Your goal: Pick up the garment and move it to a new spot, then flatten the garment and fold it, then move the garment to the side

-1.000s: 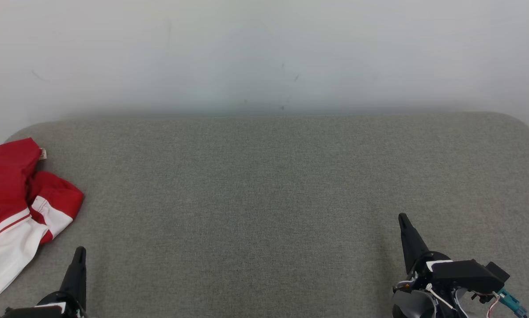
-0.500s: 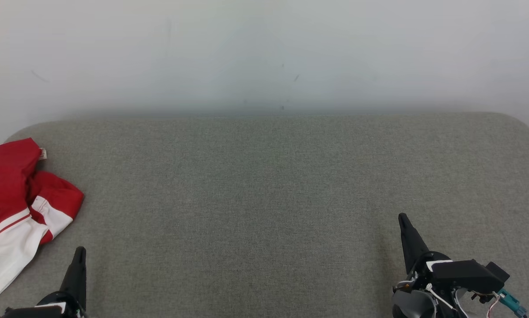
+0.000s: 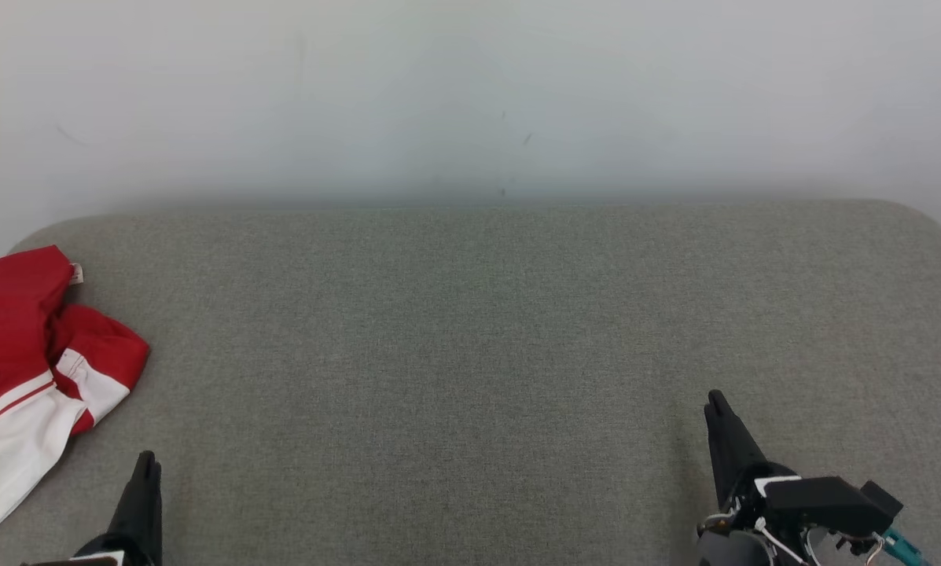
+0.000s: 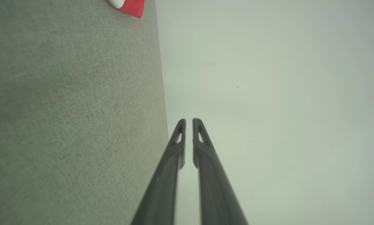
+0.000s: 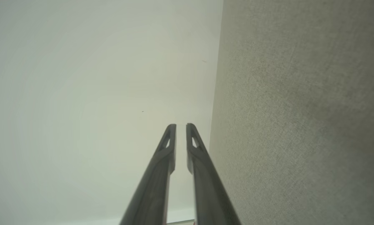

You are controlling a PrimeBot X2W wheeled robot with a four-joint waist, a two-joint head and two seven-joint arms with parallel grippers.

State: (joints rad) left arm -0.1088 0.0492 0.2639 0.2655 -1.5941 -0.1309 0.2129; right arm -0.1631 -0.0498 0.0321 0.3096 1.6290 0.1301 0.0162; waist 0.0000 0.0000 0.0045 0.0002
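Off to your left, the garment lies near the closed, empty left gripper, well apart from the closed right gripper.

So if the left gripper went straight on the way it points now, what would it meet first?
Probably the pale wall: the left gripper points along the grey padded surface, not into it. The red and white garment lies off to its left. Depth is hard to judge.

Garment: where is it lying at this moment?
In the head view the red and white garment lies crumpled at the left edge of the grey surface, ahead and left of the left gripper, not touching it.
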